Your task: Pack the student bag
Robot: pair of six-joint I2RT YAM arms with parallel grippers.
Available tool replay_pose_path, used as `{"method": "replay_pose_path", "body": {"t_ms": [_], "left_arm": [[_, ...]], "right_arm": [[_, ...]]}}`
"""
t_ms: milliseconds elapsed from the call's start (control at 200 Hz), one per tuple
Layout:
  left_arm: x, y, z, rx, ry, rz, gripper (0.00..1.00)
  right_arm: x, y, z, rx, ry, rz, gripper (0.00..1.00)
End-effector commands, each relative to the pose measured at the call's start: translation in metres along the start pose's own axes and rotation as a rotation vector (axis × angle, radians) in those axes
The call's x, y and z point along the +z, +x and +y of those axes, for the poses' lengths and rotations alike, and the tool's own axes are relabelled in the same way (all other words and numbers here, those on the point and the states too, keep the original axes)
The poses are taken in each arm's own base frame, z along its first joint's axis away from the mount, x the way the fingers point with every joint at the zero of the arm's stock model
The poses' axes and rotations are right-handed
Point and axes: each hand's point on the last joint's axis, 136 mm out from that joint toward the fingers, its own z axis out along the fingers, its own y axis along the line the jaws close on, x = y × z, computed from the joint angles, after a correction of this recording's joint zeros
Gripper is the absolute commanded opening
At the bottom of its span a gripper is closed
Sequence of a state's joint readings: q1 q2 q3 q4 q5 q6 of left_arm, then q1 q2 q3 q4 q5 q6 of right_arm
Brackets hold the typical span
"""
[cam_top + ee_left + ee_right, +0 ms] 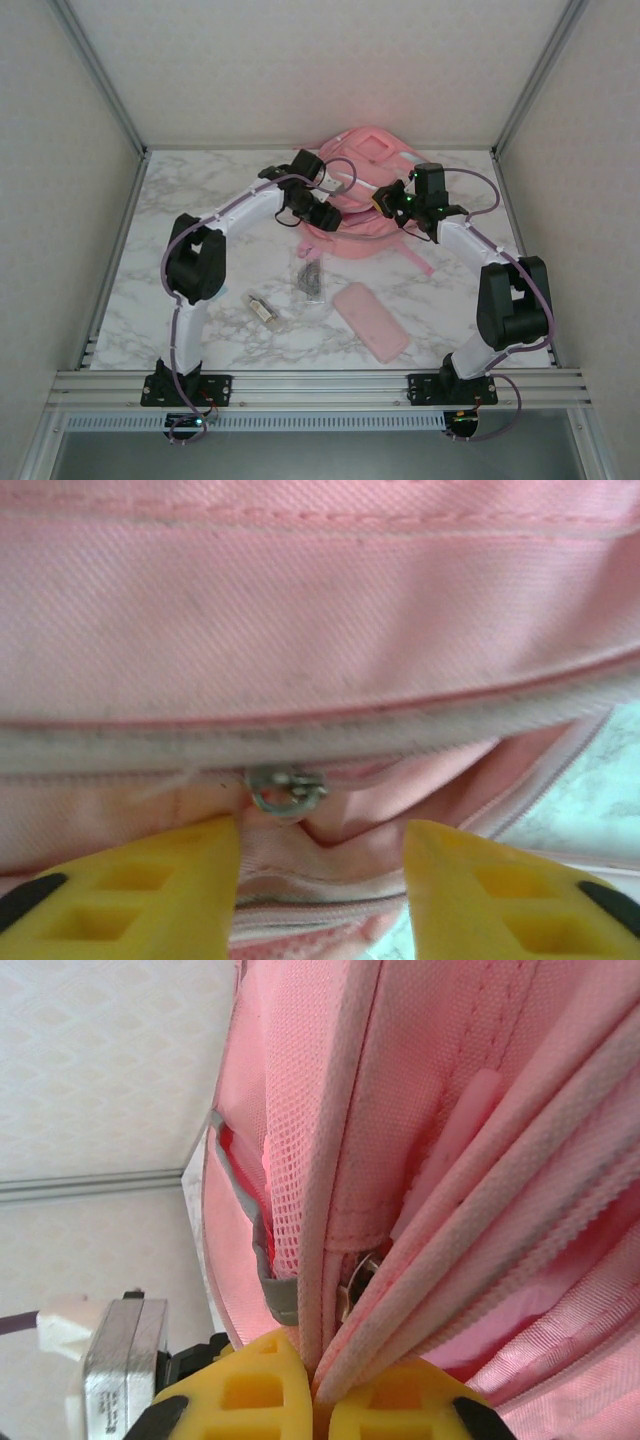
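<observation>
marble-look table (180,200), white quilted walls (300,60). bag (365,150): woven pink fabric, corded piping, lying between both grippers. left gripper (320,830): yellow fingers (150,890) well parted, gripping nothing; metal zip pull (285,788) just ahead. right gripper (315,1380): fingers pinched together on the bag's piped edge; mesh pocket (290,1160) just beyond.

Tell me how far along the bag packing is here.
Nothing looks packed: the pencil case and two small items lie on the table. In hand: right gripper pinches the student bag's seam, left gripper open by its zipper slider. Left: open, load, close.
</observation>
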State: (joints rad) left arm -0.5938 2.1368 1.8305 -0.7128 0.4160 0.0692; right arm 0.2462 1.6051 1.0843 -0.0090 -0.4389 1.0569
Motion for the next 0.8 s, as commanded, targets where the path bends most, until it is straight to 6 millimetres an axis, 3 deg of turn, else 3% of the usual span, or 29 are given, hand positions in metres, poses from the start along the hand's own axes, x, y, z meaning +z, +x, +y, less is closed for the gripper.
{"method": "replay_pose_path", "body": {"t_ms": [0, 260, 325, 576, 691, 796], "left_arm": [[0.000, -0.019, 0.007, 0.005, -0.023, -0.048, 0.35], [-0.015, -0.014, 0.016, 0.024, -0.077, -0.043, 0.12], [-0.019, -0.008, 0.019, 0.027, -0.095, -0.032, 0.00], [-0.025, 0.014, 0.043, 0.032, -0.190, 0.036, 0.00], [-0.030, 0.024, 0.047, 0.033, -0.173, 0.083, 0.16], [-0.034, 0.025, 0.043, 0.033, -0.121, 0.082, 0.15]], "right_arm": [[-0.017, -0.032, 0.046, -0.118, -0.119, -0.113, 0.00], [-0.021, -0.032, 0.047, -0.136, -0.108, -0.121, 0.00], [-0.020, -0.032, 0.047, -0.134, -0.107, -0.119, 0.00], [-0.023, -0.035, 0.042, -0.148, -0.081, -0.121, 0.00], [-0.028, -0.038, 0.036, -0.161, -0.053, -0.127, 0.00], [-0.031, -0.041, 0.030, -0.178, -0.023, -0.118, 0.00]]}}
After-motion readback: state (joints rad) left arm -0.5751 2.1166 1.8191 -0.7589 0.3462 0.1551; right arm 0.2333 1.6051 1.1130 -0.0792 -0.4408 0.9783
